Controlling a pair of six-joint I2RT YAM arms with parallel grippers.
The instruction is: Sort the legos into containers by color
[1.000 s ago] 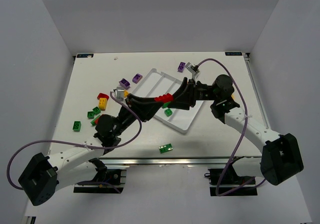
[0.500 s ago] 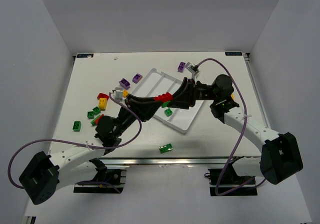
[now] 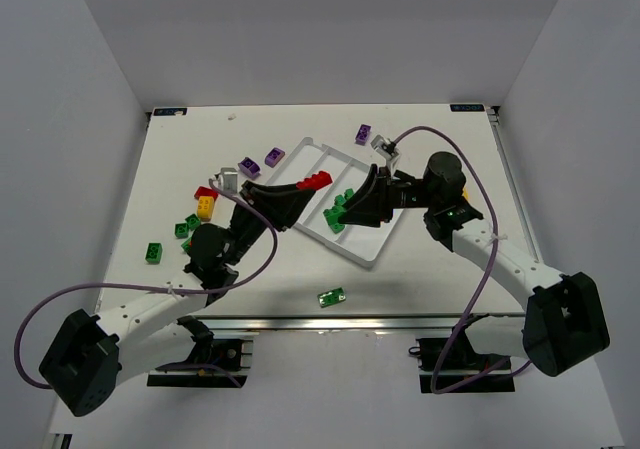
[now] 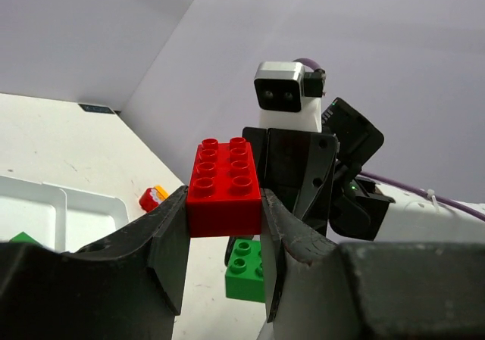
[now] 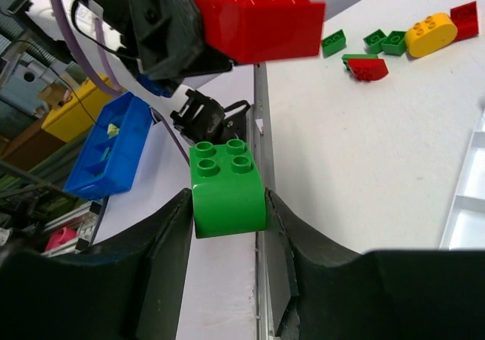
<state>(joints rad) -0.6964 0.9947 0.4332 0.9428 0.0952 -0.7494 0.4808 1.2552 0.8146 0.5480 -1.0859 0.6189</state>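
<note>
Nearest the arm bases, at six o'clock on the white table (image 3: 190, 139), one green lego (image 3: 332, 297) lies alone by the front edge. Out at nine o'clock a loose cluster sits on the bare surface: a single green piece (image 3: 153, 252), a green pair (image 3: 187, 227), then a yellow brick (image 3: 205, 207) touching a small red piece (image 3: 205, 193).

At the table's middle the white tray (image 3: 366, 260) lies skewed, its long compartments running from seven towards one o'clock. Above it the left gripper (image 3: 311, 182) is clamped on a red brick (image 4: 225, 187), held clear of the surface. The right gripper (image 5: 227, 204), reaching from three o'clock, pinches a green brick (image 5: 226, 189) just beside the red one, also over the tray.

Farther out, at eleven to twelve o'clock, three purple legos (image 3: 274, 155) lie outside the tray's far rim. Plain pale grey walls (image 3: 320, 29) close the table on three sides. In the right wrist view, past the table's edge, a blue bin (image 5: 106, 147) stands in a cluttered room.
</note>
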